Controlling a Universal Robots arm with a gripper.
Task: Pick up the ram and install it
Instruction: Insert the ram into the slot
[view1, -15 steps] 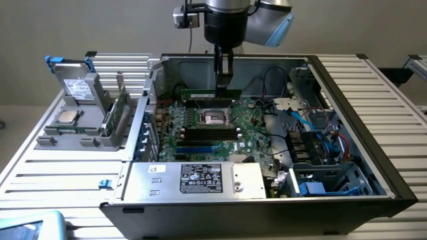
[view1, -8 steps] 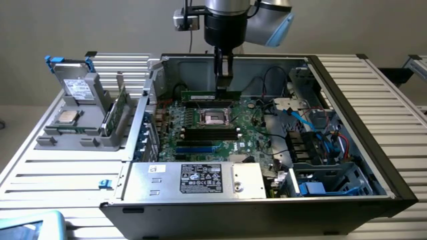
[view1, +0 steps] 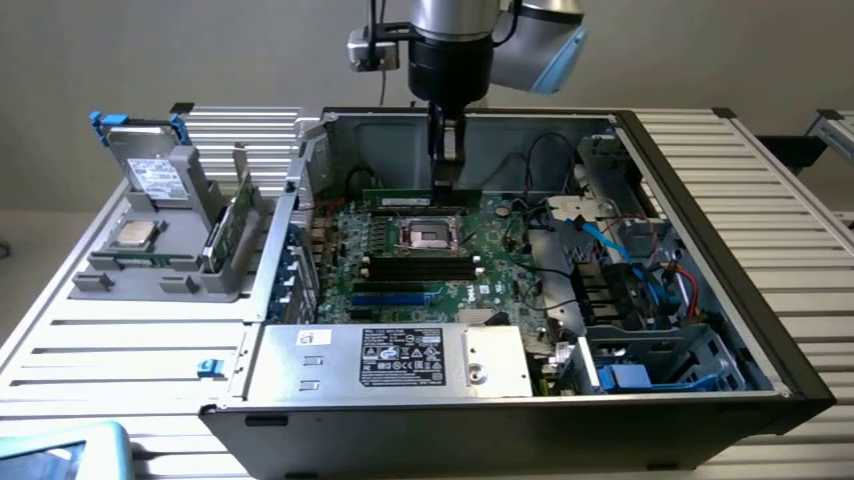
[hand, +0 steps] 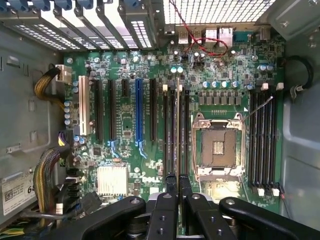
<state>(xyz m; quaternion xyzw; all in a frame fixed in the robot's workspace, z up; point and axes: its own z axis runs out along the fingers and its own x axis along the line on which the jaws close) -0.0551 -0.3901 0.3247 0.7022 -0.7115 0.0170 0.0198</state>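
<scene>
— What does the arm (view1: 461, 20) look like?
— A silver-grey tube with a pale blue cap (view1: 558, 50) on the joint, then a round black wrist section (view1: 447, 72). A small grey box (view1: 374, 48) sits on a bracket beside it, with a thin dark cable running up from it.
— And the hand (view1: 447, 180)?
— Mostly black. It has two slim, flat fingers (hand: 171, 187), and the wrist view shows broad link bars (hand: 250, 215) on either side, with round pivot pins and small screw heads
</scene>
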